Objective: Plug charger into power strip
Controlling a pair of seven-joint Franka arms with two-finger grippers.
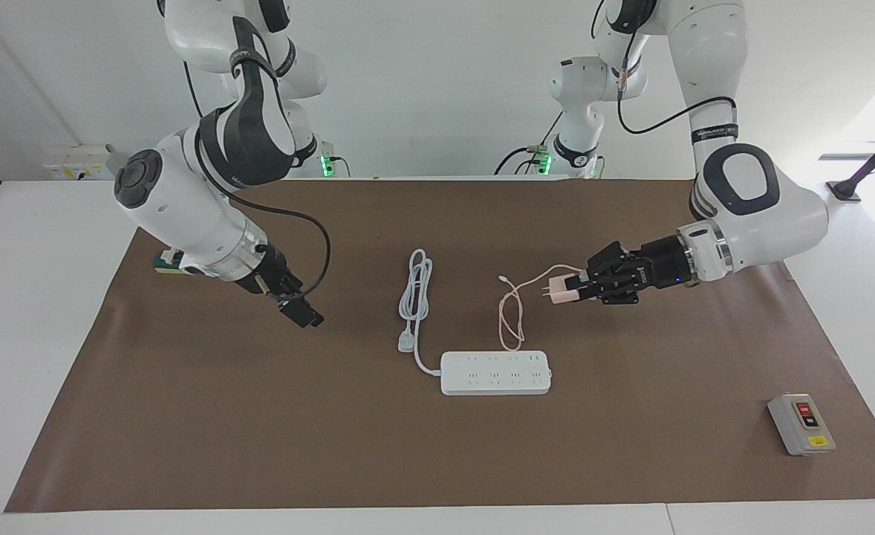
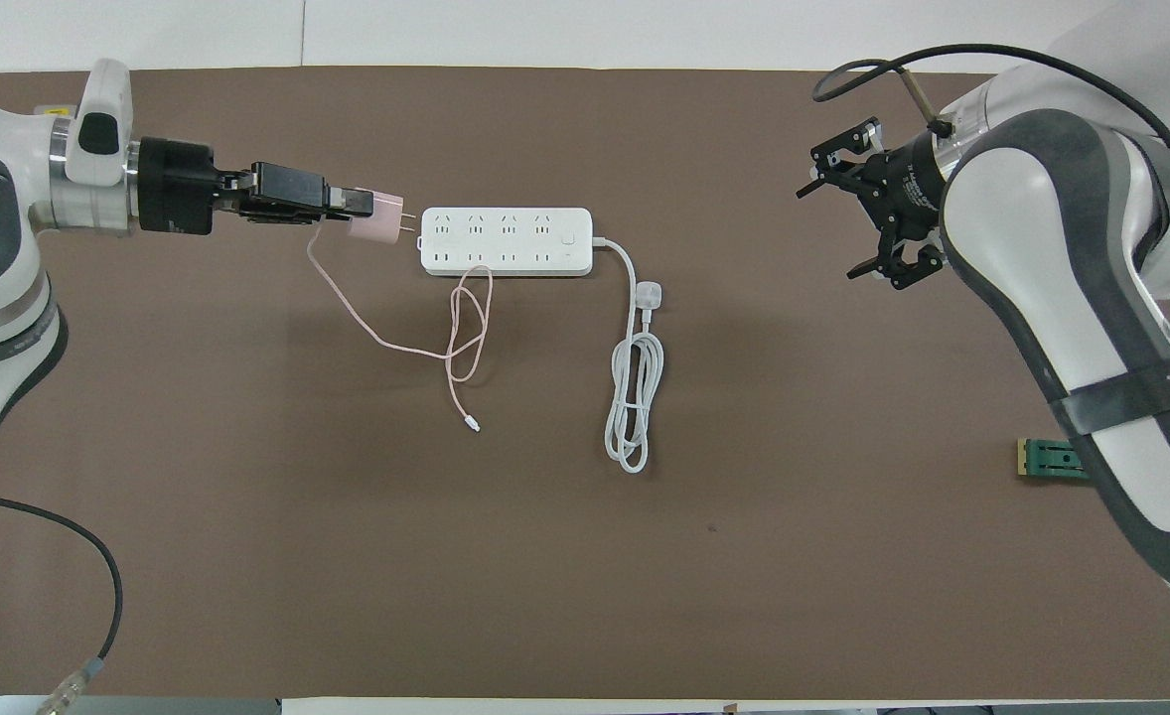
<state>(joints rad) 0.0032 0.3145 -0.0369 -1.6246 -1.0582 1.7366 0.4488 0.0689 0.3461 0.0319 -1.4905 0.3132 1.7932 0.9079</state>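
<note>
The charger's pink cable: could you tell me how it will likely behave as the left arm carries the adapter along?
Probably floppy: the pink cable sags from the charger, held in the left gripper, and lies looped on the mat. It likely trails behind, light enough to drag. Its loop lies against the power strip and might snag there.

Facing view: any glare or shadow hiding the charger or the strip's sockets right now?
Facing view: bright window wash at the frame's edge only; the charger in the left gripper and the power strip read clearly. Overhead view: soft arm shadows on the mat, none over the sockets; prongs visible.
</note>
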